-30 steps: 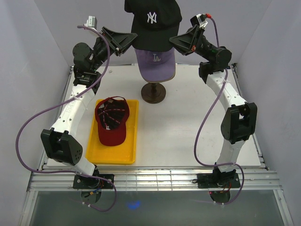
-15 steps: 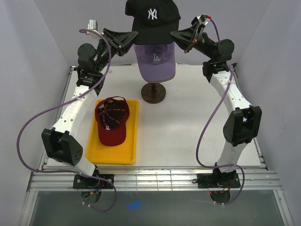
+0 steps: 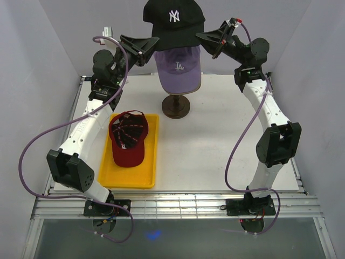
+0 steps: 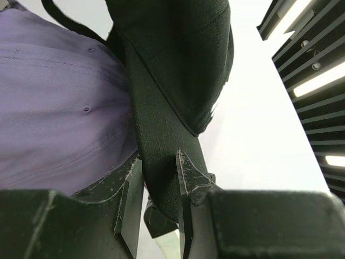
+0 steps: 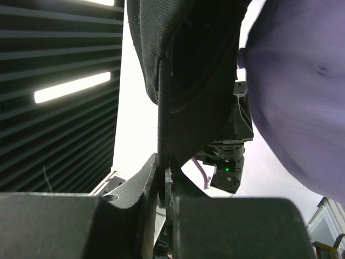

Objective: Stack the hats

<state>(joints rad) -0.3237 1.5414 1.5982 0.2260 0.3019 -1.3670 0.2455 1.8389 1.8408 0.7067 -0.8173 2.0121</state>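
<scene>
Both grippers hold a black cap with a white NY [image 3: 173,24] up in the air at the back. My left gripper [image 3: 156,43] is shut on its left edge and my right gripper [image 3: 198,36] is shut on its right edge. Just below it, a lavender cap with a white LA [image 3: 178,67] sits on the stand [image 3: 176,107]. In the left wrist view, black fabric [image 4: 172,70] fills the gap of the left gripper [image 4: 159,178], with the lavender cap [image 4: 54,108] beside it. In the right wrist view, the right gripper [image 5: 163,172] pinches the thin black brim [image 5: 183,65]. A dark red cap [image 3: 128,139] lies apart from both grippers.
The dark red cap lies open side up in a yellow tray [image 3: 129,181] at the left of the white table, beside the left arm. The stand's dark round base sits at the back centre. Grey walls close in both sides and the back.
Both arms have shifted the black NY cap a little, and it still hangs over the lavender cap. The tray and the dark red cap have not moved.
</scene>
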